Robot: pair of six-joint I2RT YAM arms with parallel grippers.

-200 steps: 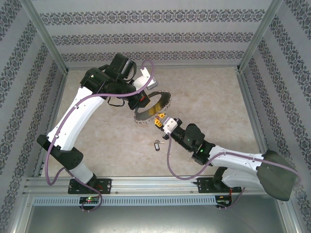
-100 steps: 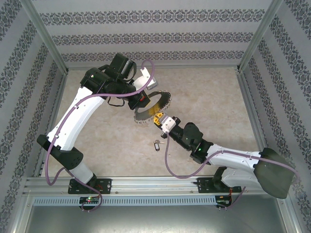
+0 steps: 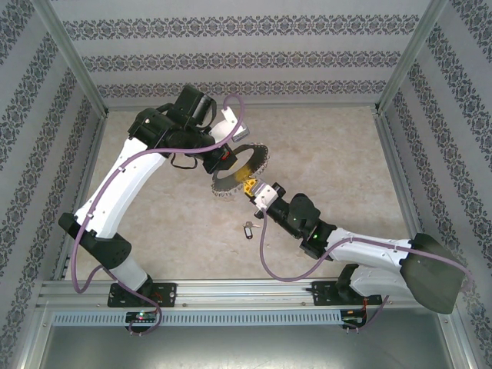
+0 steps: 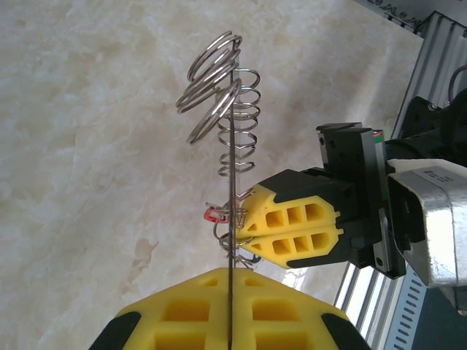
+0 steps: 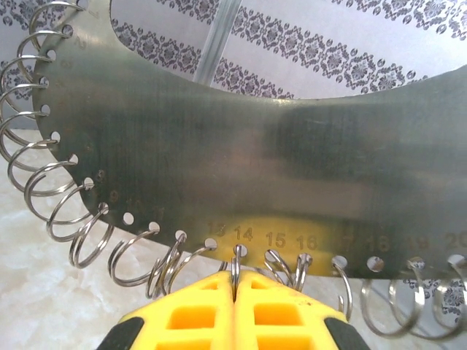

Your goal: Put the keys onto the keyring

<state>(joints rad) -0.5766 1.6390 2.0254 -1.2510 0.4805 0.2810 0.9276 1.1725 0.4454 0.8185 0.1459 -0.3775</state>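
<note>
Marbled table [image 3: 338, 146], keyring [image 5: 255, 160] in left end effector [image 4: 230, 288]

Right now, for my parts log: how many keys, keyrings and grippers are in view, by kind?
Keys: 2, red-tagged key and dark-tagged key
Keyring: 1
Grippers: 2, left gripper and right gripper
Total: 5

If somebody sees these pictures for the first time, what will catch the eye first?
The keyring, a curved metal plate with numbered holes and wire rings along its edge, is held above the table by the left tool. The right tool is shut, its tips at the ring under number 14. A key with a dark tag lies on the table, nearer the arms' bases.
</note>
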